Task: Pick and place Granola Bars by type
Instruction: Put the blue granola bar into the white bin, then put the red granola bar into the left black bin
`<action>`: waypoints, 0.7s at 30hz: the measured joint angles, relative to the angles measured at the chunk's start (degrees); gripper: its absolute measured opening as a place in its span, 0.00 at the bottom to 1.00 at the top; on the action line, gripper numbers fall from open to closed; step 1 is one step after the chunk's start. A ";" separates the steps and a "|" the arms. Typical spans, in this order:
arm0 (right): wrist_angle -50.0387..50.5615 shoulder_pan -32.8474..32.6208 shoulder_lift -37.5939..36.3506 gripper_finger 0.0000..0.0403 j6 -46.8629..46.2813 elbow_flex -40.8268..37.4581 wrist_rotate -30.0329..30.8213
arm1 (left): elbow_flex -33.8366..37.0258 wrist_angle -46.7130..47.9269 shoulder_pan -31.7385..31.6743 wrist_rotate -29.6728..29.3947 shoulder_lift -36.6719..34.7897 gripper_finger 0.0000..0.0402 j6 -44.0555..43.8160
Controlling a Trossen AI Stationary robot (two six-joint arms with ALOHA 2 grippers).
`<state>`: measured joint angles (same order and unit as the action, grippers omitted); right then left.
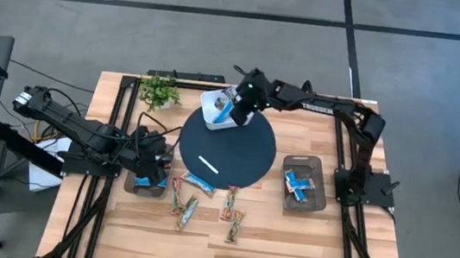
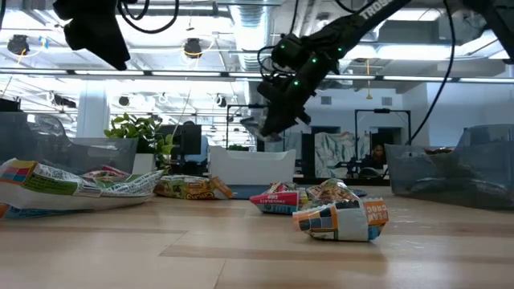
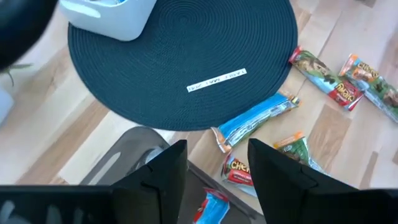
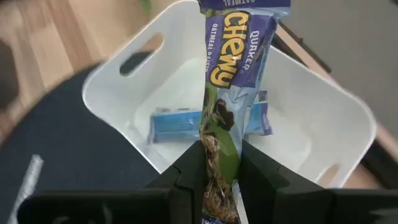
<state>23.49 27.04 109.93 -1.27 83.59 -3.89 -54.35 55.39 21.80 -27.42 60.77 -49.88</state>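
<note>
Over the white box (image 1: 214, 114) at the far edge of the round dark mat (image 1: 240, 152), my right gripper (image 1: 231, 107) is shut on a blue-and-white granola bar (image 4: 227, 93) with a green patch. Another blue bar (image 4: 171, 123) lies flat on the box's floor. My left gripper (image 1: 151, 170) hangs open and empty over the grey tray (image 1: 132, 186) at the left, where a blue bar (image 3: 211, 208) lies. Several loose bars (image 1: 187, 213) lie flat on the wood near the mat's near edge. My right gripper pinches the bar between its two fingers at one end of the wrapper (image 4: 217, 155). The fingers (image 4: 258, 171) slant down from the table's right side and lie along the bar. The rest of the bar sticks out ahead of them, lifted clear above the open box.
A second grey tray (image 1: 325, 170) with blue bars stands right of the mat. A thin white label (image 1: 209, 163) lies on the mat. A small green plant (image 1: 160, 91) stands at the far left. Bare wood lies along the near edge.
</note>
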 joint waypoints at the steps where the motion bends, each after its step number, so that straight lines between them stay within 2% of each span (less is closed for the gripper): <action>1: 1.62 0.01 0.20 0.17 2.59 1.02 0.12 | 0.00 -0.03 0.00 -0.01 0.00 0.41 -0.69; 8: 5.99 -0.39 1.07 0.24 19.45 5.21 1.26 | 0.00 -0.04 0.00 0.00 0.00 0.41 -3.31; 11: 6.21 -0.31 1.07 0.32 20.19 5.32 2.10 | 0.00 -0.03 0.00 -0.01 0.00 0.41 -3.83; 15: 6.78 0.12 0.92 0.42 16.29 5.32 3.62 | 0.00 -0.06 0.00 0.10 0.00 0.41 -4.64; 17: 8.44 0.12 -0.25 0.47 15.00 5.27 1.19 | 0.00 -0.22 0.00 1.02 0.00 0.41 -4.77; 21: 9.49 -1.83 -4.81 0.51 14.77 5.29 -7.52 | 0.00 -3.24 0.00 3.28 0.00 0.41 -0.84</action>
<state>32.98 25.22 105.12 13.50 88.88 -11.41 -54.35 52.15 21.80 -24.14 60.77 -50.73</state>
